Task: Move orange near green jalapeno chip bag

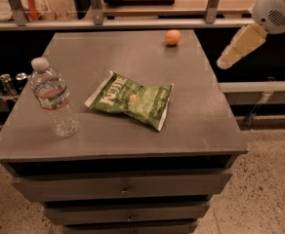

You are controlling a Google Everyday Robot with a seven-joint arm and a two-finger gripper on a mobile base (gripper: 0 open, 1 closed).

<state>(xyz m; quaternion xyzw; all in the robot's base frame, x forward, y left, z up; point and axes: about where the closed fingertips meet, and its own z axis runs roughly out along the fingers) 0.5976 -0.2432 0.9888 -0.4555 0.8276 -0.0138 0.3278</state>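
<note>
The orange (172, 37) is a small round fruit resting near the far right corner of the grey cabinet top (201, 116). The green jalapeno chip bag (132, 99) lies flat in the middle of the top, its white lettering facing up. My gripper (226, 61) hangs off the white arm at the upper right, past the table's right edge, to the right of the orange and a little nearer the camera. It holds nothing and touches nothing.
A clear plastic water bottle (53, 99) with a white cap stands upright at the left of the top. Drawers (123, 188) run below the front edge. A shelf rail (132, 23) and posts stand behind the table. Cans (6, 79) sit at the left.
</note>
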